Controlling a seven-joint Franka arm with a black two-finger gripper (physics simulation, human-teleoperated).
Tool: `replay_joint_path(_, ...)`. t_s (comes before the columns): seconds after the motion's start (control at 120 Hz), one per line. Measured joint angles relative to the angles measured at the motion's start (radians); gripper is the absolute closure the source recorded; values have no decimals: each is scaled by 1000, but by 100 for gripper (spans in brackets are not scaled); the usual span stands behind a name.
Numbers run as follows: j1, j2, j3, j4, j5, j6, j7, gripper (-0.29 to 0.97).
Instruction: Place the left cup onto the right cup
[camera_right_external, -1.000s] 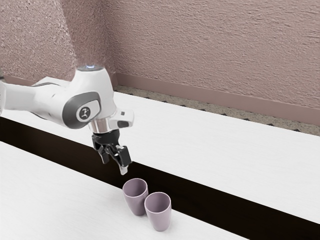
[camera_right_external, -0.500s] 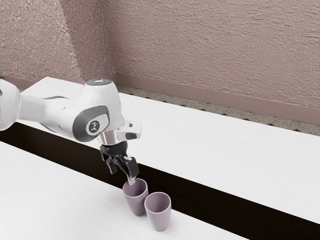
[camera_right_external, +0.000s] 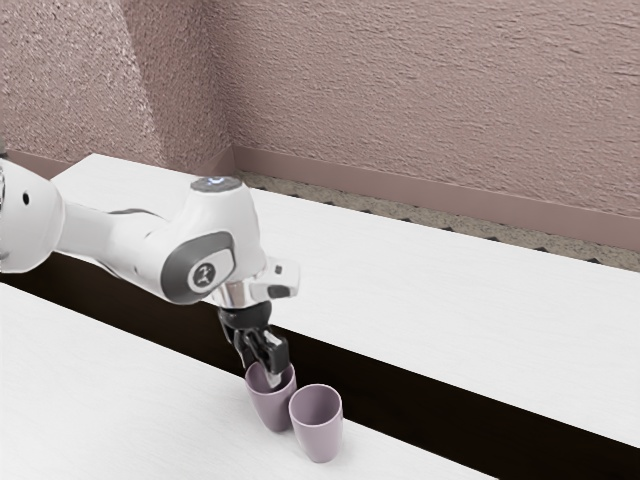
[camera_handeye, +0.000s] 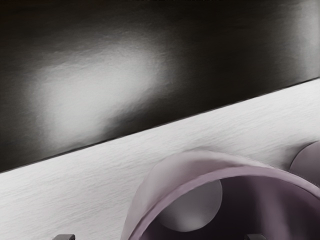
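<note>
While you check this moment, take the pinkish-brown rough plaster wall (camera_right_external: 420, 90) first: it stands well behind the fingers. You see the white matte tabletop (camera_right_external: 450, 290) spreading beneath them, and a black glossy band (camera_right_external: 430, 405) crosses it, running just beyond the fingers. The wrist view gives you that band (camera_handeye: 150, 60) with a strip of the white top (camera_handeye: 75, 190) between it and the cup below the hand. Your white-and-grey Franka arm (camera_right_external: 150, 245) comes in from the exterior view's left and bends down, its wrist directly above the fingers.

Right under the fingers stands the smooth mauve tapered cup (camera_right_external: 266, 405), upright on the white top; the wrist camera looks into this cup (camera_handeye: 200, 210), down to its round floor. A second mauve cup (camera_right_external: 316, 428) stands upright just beside it, on the side of the fingers away from the arm; whether the two cups touch you cannot tell. That second cup's edge (camera_handeye: 309, 162) shows beside the first in the wrist view.

Your black two-finger gripper (camera_right_external: 268, 362) points down with its tips at the first cup's rim. The fingertips (camera_handeye: 64, 237) stand well apart, one outside the cup and one inside, the cup's wall between them with a gap on each side: they are spread, gripping nothing.
</note>
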Motion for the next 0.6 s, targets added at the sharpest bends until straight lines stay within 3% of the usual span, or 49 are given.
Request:
replay_joint_path(0.15, 13, 21, 0, 1, 1, 19, -2, 40)
replay_joint_path(0.6, 26, 59, 0, -2, 1, 53, -7, 42)
